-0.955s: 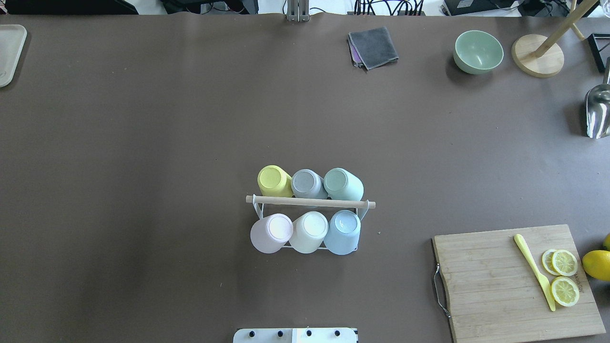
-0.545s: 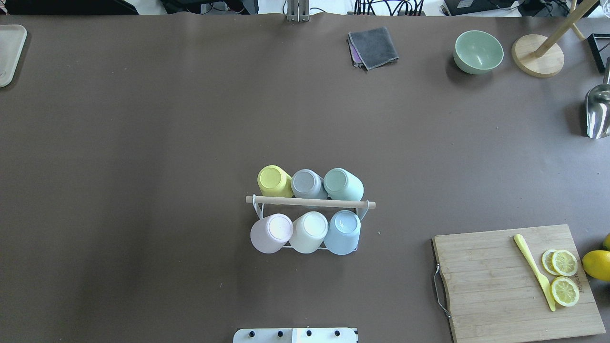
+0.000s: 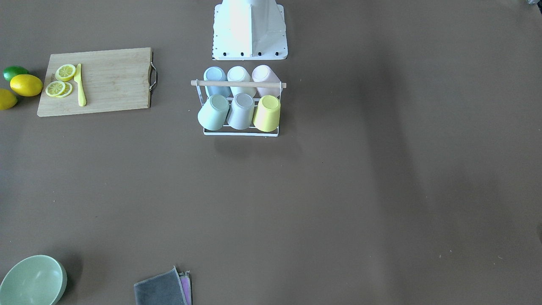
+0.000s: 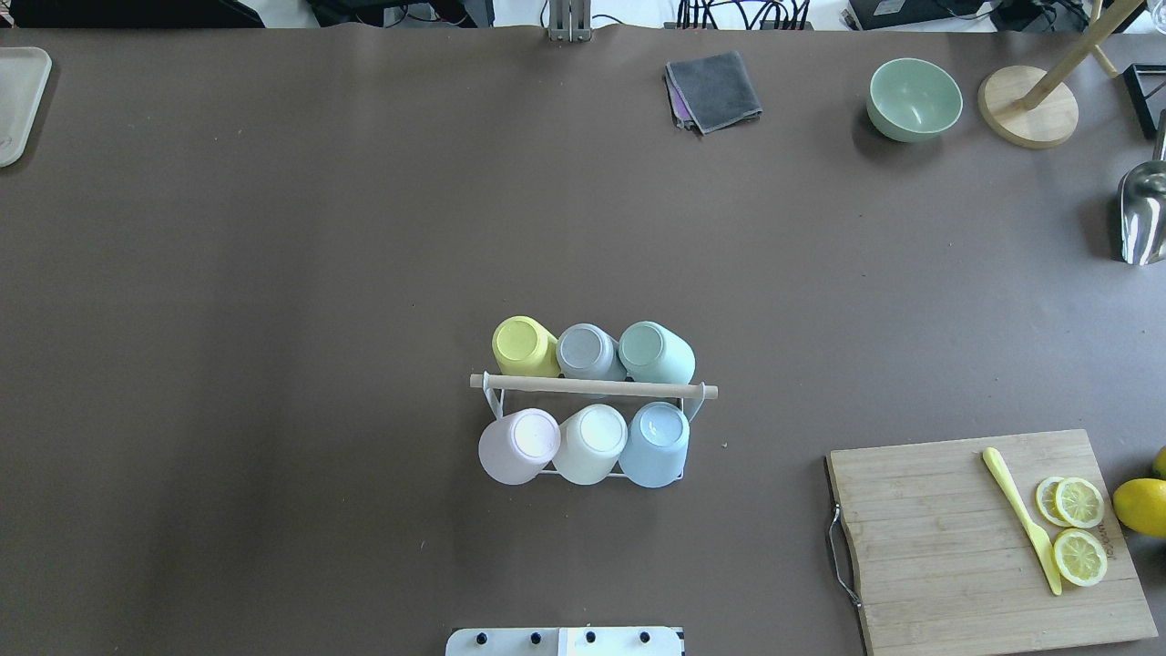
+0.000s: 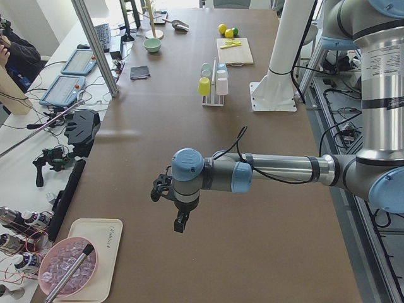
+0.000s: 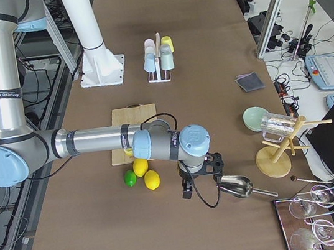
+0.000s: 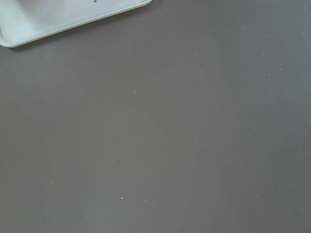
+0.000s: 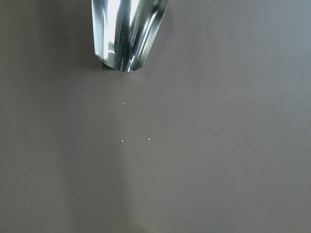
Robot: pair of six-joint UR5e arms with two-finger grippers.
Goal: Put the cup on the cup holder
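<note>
Cup holder [image 4: 592, 386] stands on the table [image 4: 273, 319] in the lower middle of the overhead frame, its wooden rod running left to right across the top. I count six cups on its prongs, all base up and leaning outward from the rod. Above the rod in that frame are the yellow cup [image 4: 523, 347], grey cup [image 4: 588, 351] and mint cup [image 4: 654, 353]. Below it are the pink cup [image 4: 517, 445], white cup [image 4: 590, 443] and blue cup [image 4: 656, 444]. Neighbours in each row touch or nearly touch.

From the left-end camera I see the left gripper [image 5: 179, 225] in the lower middle of the frame, pointing down over bare table, well apart from the holder and near the white tray [image 5: 95, 252] at lower left. Its wrist camera shows only table and a corner of that tray at upper left. I cannot tell whether its jaws are spread or pressed together.

From the right-end camera the right gripper [image 6: 187, 193] hangs in the lower middle of the frame, just beside the metal scoop [image 6: 236, 187], whose shiny mouth fills the top of its wrist view. Those jaws I cannot judge either.

At the lower right of the overhead frame lies the cutting board [image 4: 938, 519] with a yellow knife [image 4: 1020, 519] and lemon slices [image 4: 1079, 502].
</note>
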